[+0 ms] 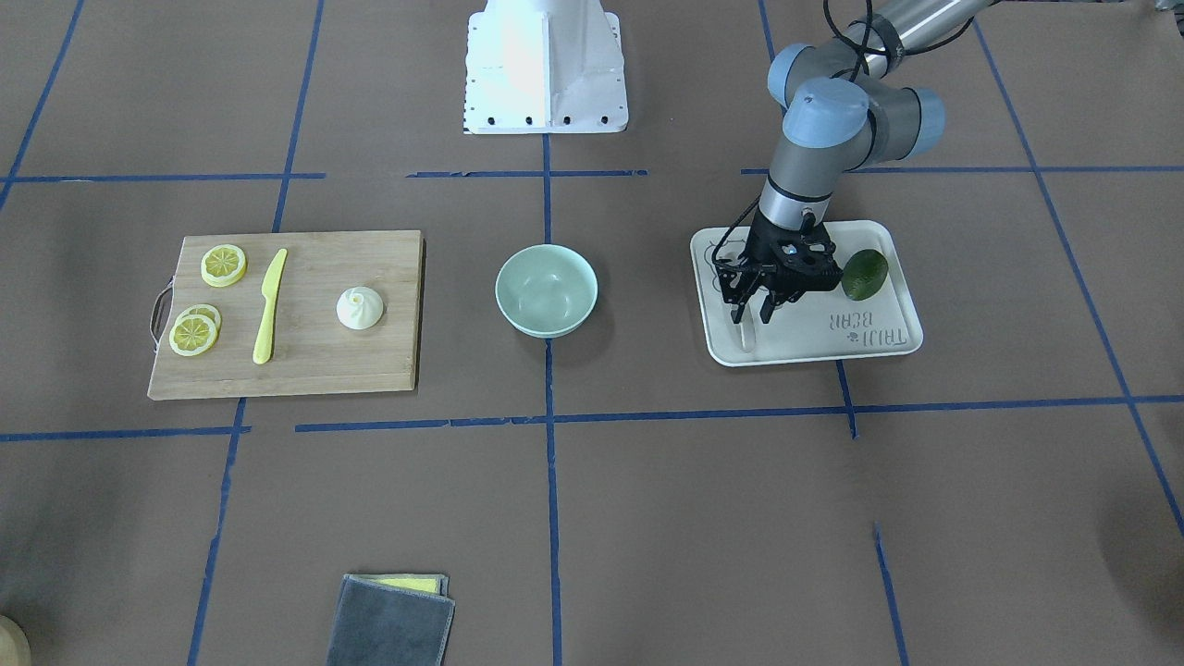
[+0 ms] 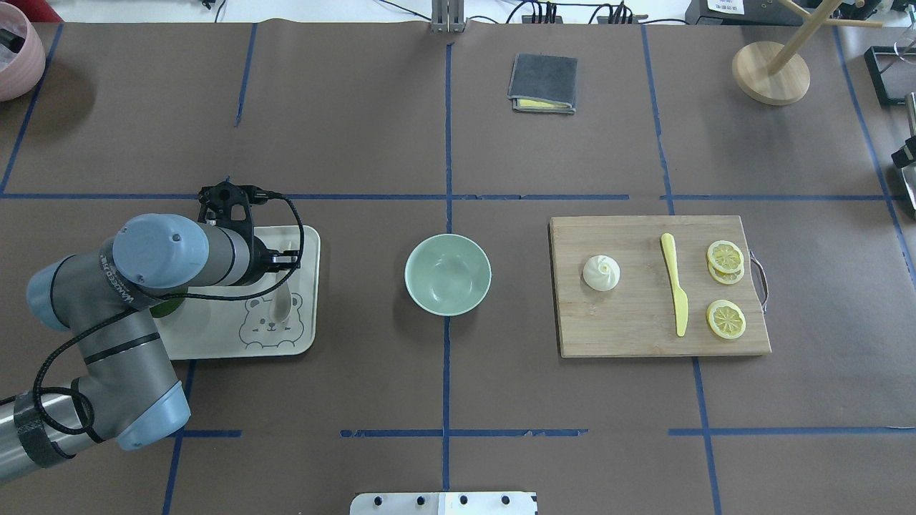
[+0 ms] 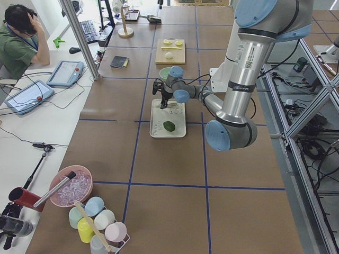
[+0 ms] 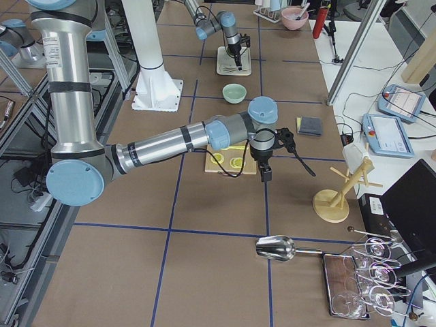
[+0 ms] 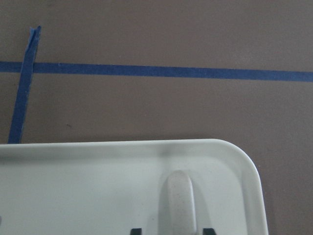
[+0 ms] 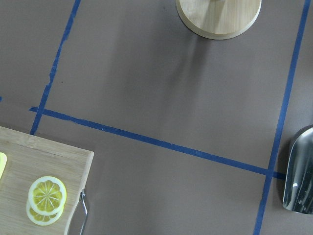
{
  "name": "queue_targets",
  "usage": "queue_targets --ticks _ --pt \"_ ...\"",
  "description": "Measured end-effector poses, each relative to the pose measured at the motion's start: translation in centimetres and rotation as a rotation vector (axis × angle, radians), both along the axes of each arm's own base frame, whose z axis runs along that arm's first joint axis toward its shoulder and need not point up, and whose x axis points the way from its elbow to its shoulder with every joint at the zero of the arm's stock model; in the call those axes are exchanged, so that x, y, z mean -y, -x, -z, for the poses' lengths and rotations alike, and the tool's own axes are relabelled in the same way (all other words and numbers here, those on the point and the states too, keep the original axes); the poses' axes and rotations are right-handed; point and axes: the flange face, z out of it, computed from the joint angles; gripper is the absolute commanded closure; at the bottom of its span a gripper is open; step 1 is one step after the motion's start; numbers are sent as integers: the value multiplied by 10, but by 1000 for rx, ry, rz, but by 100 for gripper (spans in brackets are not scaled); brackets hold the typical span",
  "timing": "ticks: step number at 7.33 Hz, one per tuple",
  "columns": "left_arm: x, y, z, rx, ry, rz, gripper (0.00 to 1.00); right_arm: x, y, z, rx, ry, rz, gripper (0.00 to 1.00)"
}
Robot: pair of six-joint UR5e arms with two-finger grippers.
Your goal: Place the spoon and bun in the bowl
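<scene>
left fingers [image 1: 767,308] spread apart astride the spoon [image 5: 180,198] on the tray [image 5: 73,196]; right fingers [image 4: 264,175], cannot tell.

In the overhead view the bowl [image 2: 448,275] sits at frame centre on the desk [image 2: 358,143]. Left of it lies the tray [image 2: 215,336], with the spoon [image 2: 281,304] on its right part under the left claw [image 1: 753,319] and the avocado [image 2: 168,307] on its left. Right of the bowl lies the cutting board [image 2: 630,329]: bun [image 2: 601,272] on its left, knife [image 2: 675,284] mid-board, lemon slices [image 2: 726,318] along its right. A folded cloth [image 2: 542,82] lies upper centre.

Brown table [image 2: 358,143]: bowl [image 2: 449,308], tray [image 2: 215,345], board [image 2: 630,332], cloth [image 2: 544,80]
</scene>
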Motion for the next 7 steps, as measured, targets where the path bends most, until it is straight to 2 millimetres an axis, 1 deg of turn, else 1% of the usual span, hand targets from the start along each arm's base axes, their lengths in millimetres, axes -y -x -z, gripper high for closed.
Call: queue_targets --ticks 2,3,4,5,6,7 --pt "-2 -3 0 1 0 -4 80 0 0 -1 0 2 0 0" --pt "-3 -3 -1 1 0 -6 85 1 0 -2 -1 4 0 0" --pt "-3 -3 0 0 0 -7 95 1 0 -3 -1 5 0 0" --pt "-4 -2 3 -4 -2 -7 100 1 0 -3 -1 6 0 0" --pt "-5 1 10 -11 -4 -5 100 1 0 -3 -1 5 0 0" --pt "-6 7 21 -16 1 4 100 1 0 -3 -1 5 0 0"
